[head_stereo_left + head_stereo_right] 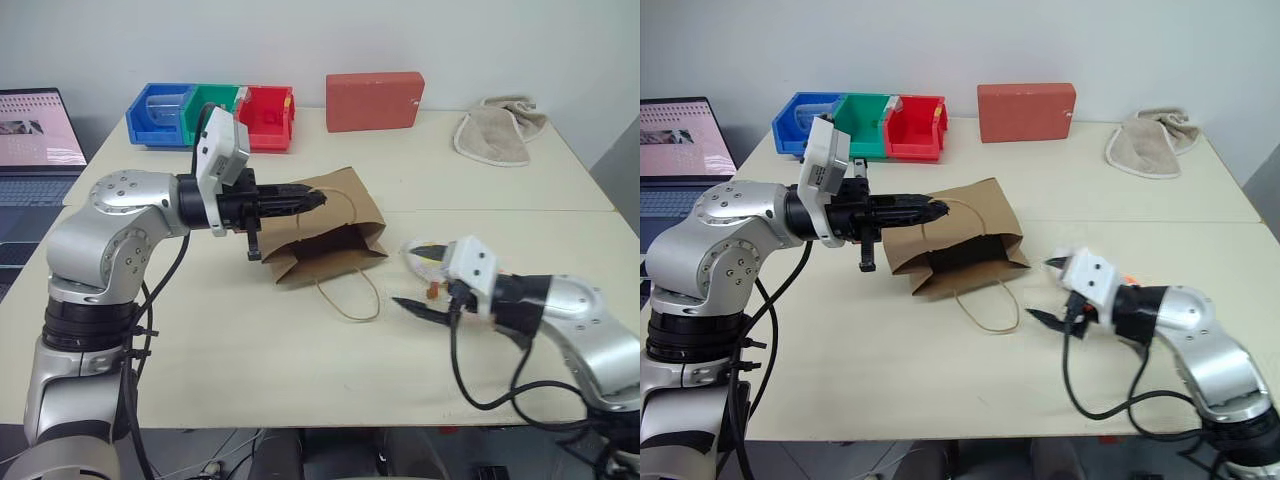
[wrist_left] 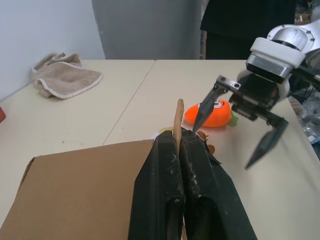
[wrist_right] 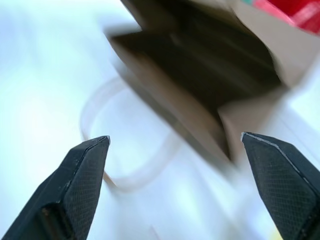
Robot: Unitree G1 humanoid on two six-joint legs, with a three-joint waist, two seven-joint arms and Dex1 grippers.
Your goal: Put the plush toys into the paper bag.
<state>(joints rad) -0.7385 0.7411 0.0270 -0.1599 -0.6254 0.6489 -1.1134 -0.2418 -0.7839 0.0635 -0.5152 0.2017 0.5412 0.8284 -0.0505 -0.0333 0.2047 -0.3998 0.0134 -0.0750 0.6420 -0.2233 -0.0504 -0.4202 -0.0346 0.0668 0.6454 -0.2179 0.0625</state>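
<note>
The brown paper bag (image 1: pixel 340 215) lies on its side at mid-table, mouth facing me. My left gripper (image 1: pixel 318 200) is shut on its upper cord handle and holds the mouth up. The other handle (image 1: pixel 350 300) lies looped on the table. To the right of the bag, my right gripper (image 1: pixel 408 275) hangs just above the table, open with nothing between its fingers. The orange carrot toy (image 2: pixel 212 112) lies on the table just behind it. The white egg toy (image 1: pixel 425 265) shows partly past the upper finger.
At the back stand a red box (image 1: pixel 375 100) and blue, green and red bins (image 1: pixel 160 112). A beige cloth (image 1: pixel 495 130) lies at the back right. A laptop (image 1: pixel 35 140) sits beyond the table's left edge.
</note>
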